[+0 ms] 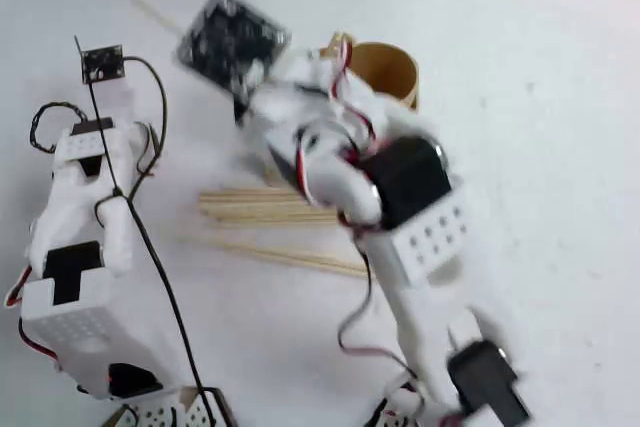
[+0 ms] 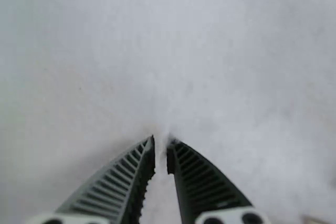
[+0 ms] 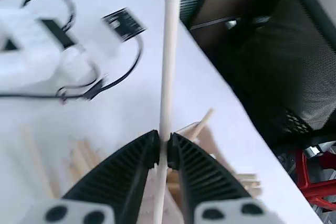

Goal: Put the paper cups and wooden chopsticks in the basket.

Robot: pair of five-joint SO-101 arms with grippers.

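Right hand (image 3: 164, 139) is clamped on one chopstick (image 3: 169, 51), beside the brown container (image 1: 385, 67). Left hand (image 2: 160, 145) is closed and empty over the worktop (image 2: 157, 51). Risk: the stick's long free length may pivot in the grip and miss.

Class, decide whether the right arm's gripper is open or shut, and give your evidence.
Shut. In the right wrist view, the right gripper has its fingers pressed against both sides of one wooden chopstick.
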